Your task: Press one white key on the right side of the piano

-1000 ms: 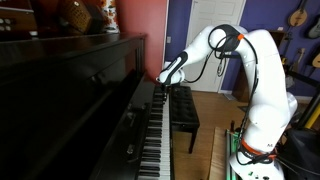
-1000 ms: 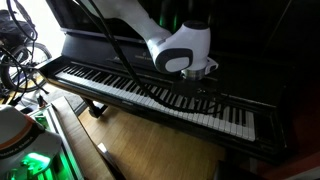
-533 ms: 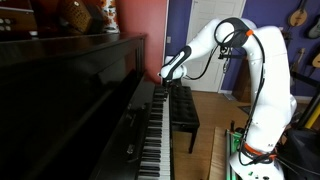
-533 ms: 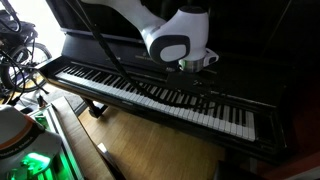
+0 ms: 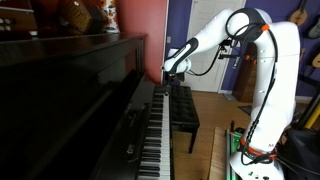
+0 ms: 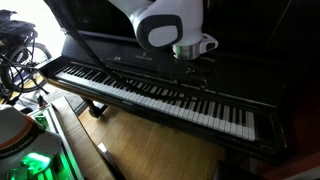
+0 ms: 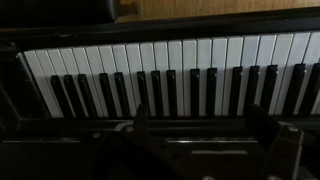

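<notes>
Glossy black upright piano (image 5: 80, 95) fills one side of the room, with its long row of white and black keys (image 6: 150, 93) along the front. A white robot arm (image 5: 270, 60) reaches over the keyboard. Its gripper (image 5: 166, 74) hovers above the keys, apart from them. In the dim wrist view, the dark fingers (image 7: 262, 125) look spread, with nothing held between them.
</notes>
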